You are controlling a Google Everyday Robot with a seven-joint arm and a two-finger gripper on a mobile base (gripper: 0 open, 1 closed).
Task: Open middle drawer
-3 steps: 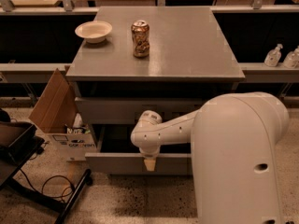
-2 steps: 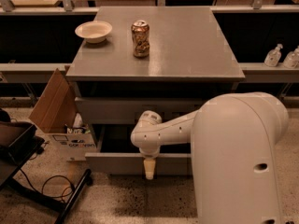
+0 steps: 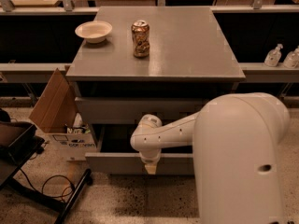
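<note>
1. The middle drawer (image 3: 117, 163) stands pulled out from the grey cabinet. Its flat front panel sits well forward of the drawer front above it (image 3: 121, 110), with a dark gap between the two.
2. The robot's white arm (image 3: 173, 133) reaches in from the right, across the open drawer.
3. The end effector (image 3: 150, 167) points downward at the top edge of the middle drawer's front panel, about mid-width. Whether it is clenched or released cannot be told.
4. On the worktop (image 3: 196, 41) a cream bowl (image 3: 93, 31) sits near the back-left corner. A dented can (image 3: 140, 38) stands upright near it to the right, apart from it.
5. An open cardboard box (image 3: 53, 101) stands on the floor left of the cabinet.
</note>
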